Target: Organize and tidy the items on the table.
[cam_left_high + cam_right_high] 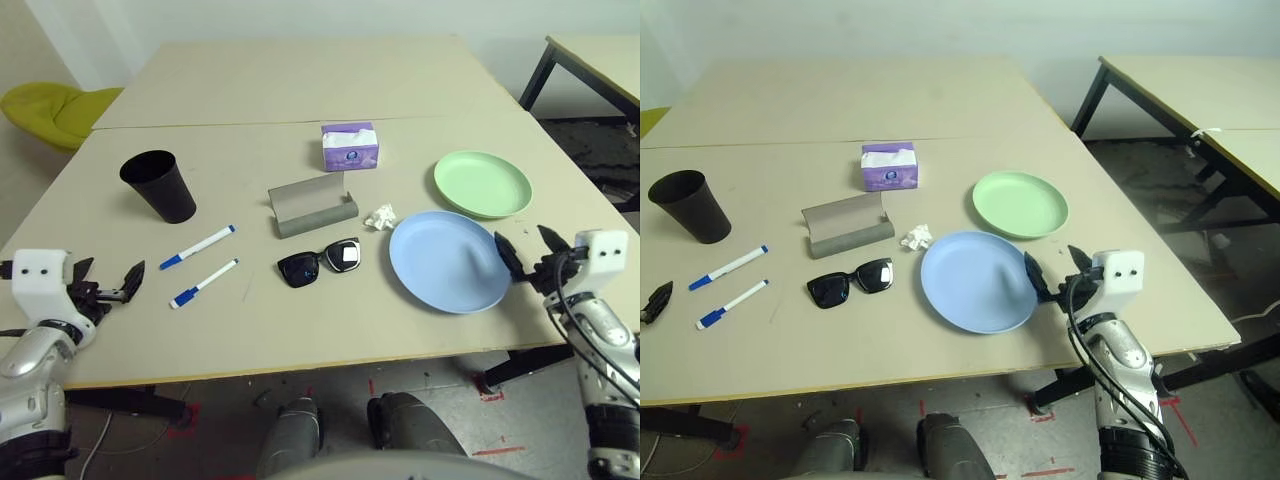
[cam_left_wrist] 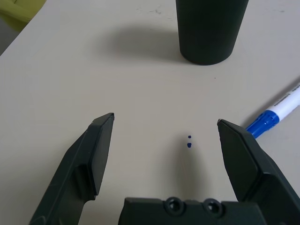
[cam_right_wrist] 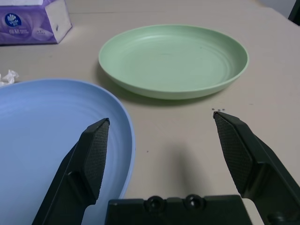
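Items lie loose across the tabletop (image 1: 300, 110), none sorted yet. At nine o'clock the left gripper (image 1: 112, 283) hovers with jaws spread wide and empty, aimed toward the black cup (image 1: 160, 185) at ten o'clock, likely the holder for the two markers (image 1: 198, 247) just beside it. Centre: the grey glasses case (image 1: 312, 205) lies open, sunglasses (image 1: 320, 262) in front, crumpled tissue (image 1: 380, 216) beside. At three o'clock the right gripper (image 1: 520, 252), jaws also wide and empty, straddles the blue plate (image 1: 450, 262) rim; the green plate (image 1: 483, 184) lies beyond
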